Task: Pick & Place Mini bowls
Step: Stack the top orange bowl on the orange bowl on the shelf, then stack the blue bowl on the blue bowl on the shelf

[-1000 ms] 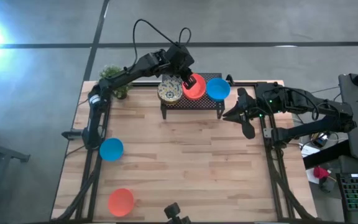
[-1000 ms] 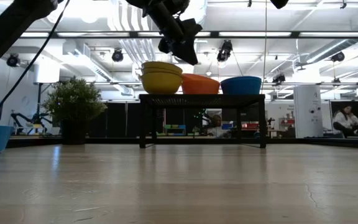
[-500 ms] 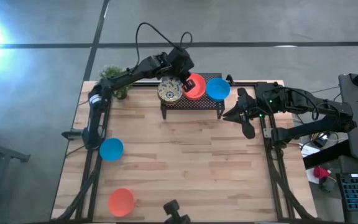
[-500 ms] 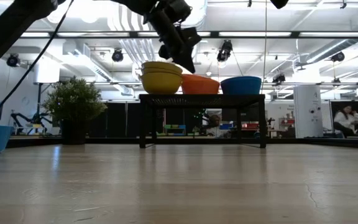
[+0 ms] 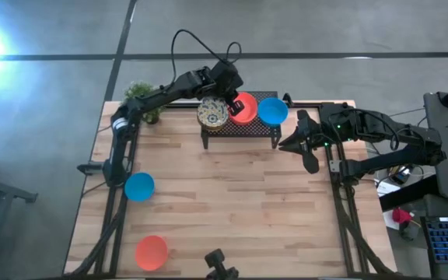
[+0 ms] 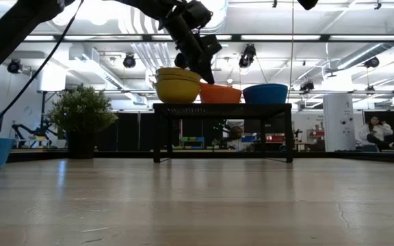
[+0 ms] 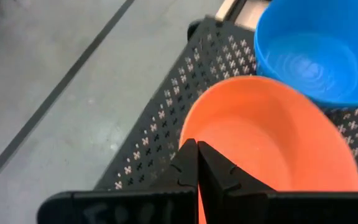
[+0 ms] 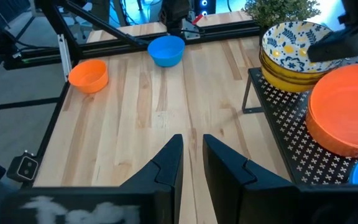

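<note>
Since the earlier frame, left gripper (image 5: pixel 229 106) had dropped and shut its fingers at the rim of the orange-red bowl (image 5: pixel 244 109) on the black mesh rack (image 6: pixel 222 107). Right gripper (image 8: pixel 191 152) idled at right, partly parted, empty. Two bowls, blue (image 5: pixel 139 187) and orange-red (image 5: pixel 152 252), lay on the table (image 5: pixel 232 210); several remained racked.

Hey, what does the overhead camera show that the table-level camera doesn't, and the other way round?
Only the overhead view shows the loose orange bowl near the table's front edge, the right tool waiting beside the rack, and the pattern inside the cream bowl. Only the table-level view shows that the cream bowls are a stack, plus the room behind. Both show the left tool shut at the rim of the orange bowl on the rack, the blue bowl beside it, and the plant.
</note>
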### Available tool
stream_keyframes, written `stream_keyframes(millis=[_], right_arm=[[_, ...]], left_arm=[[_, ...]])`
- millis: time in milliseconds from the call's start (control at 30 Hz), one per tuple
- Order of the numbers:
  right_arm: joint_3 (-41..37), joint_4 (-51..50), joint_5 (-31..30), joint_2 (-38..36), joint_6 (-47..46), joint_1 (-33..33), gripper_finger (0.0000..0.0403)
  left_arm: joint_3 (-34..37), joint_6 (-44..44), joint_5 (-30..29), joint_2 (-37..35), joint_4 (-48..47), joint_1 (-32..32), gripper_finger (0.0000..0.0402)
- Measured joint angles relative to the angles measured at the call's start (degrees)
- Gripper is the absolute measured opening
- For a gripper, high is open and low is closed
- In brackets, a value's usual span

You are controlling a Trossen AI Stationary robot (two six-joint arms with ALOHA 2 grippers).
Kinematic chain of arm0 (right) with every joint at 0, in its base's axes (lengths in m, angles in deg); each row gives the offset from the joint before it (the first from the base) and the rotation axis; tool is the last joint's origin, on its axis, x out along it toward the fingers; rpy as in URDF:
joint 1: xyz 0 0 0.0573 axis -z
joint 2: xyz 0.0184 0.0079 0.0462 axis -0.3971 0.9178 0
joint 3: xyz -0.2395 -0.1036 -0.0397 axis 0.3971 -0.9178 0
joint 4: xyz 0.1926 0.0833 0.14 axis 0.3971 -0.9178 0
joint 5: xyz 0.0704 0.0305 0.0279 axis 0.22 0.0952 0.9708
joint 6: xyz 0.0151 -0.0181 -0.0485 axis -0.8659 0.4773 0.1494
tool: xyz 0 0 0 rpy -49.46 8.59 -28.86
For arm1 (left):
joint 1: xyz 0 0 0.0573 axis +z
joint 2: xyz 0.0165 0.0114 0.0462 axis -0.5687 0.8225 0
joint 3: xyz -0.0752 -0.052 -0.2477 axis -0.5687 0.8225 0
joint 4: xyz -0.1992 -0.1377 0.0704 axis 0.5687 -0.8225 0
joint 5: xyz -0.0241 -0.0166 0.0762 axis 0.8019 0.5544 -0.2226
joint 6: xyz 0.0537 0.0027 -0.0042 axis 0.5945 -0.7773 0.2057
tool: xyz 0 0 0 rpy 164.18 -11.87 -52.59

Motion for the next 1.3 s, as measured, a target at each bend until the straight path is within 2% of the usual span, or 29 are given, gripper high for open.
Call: stream_keyframes(millis=[200, 600, 833, 1033, 1300], right_arm=[[0.0, 0.02, 0.0, 0.0, 0.02, -0.02, 0.0057], [0.0, 0.02, 0.0, 0.0, 0.02, 0.0, 0.0057], [0.0, 0.0, 0.0, 0.0, 0.02, 0.0, 0.0057], [0.0, -0.26, 0.02, 0.01, 0.25, -0.02, 0.0057], [0.0, -0.62, 0.04, 0.0, 0.25, -0.02, 0.0057]], left_arm=[[0.56, -0.04, 0.02, -0.12, 0.03, -0.02, 0.0], [-4.97, -0.7, 0.02, -1.72, -2.27, -0.71, 0.0], [-7.26, -0.91, 0.04, -2.11, -9.58, -3.95, 0.0], [-6.9, -3.98, -0.21, -5.31, -14.39, -7.19, 0.0], [-6.82, -12.42, -7.17, -11.2, -26.39, -13.62, 0.0]])
